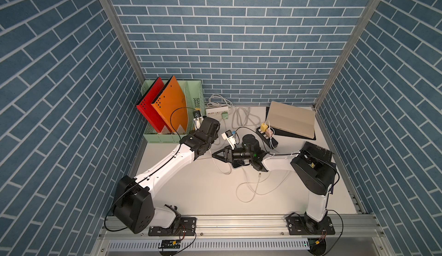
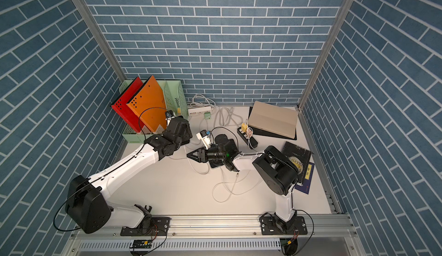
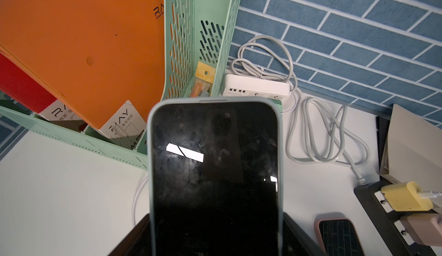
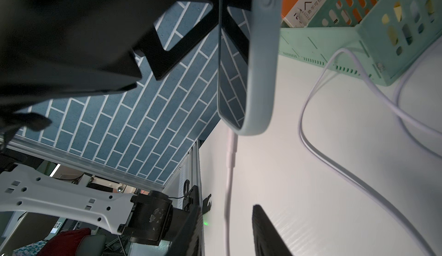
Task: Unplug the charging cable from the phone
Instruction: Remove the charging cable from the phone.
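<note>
The right gripper reaches in low over the white table, out in front of the mint-green perforated plastic file rack; in its wrist view one dark finger shows beside the thin white charging cable, and what looks like the other finger shows on the cord's far side, so the jaws stand apart around the cord and clamp nothing yet. The left gripper is pressed tight on the long sides of the dark-screened phone in its pale blue-green silicone case. It holds the phone well above the table, screen upward, top end toward the rack's near corner and plug end away from the rack (a second phone, in a pink case, lies flat farther from the rack, untouched).

The cable's white moulded plug is seated in that far end; the cord runs on from it, away from the rack.

I judge the cord limp, thin and slick, likely to slide or stretch if pinched; the plug's short sleeve is stiff and is the place to take hold, right against the case. The pull should run straight along the phone's length, away from the rack; the rubbery case should hold fast, though the glass wants no twisting.
</note>
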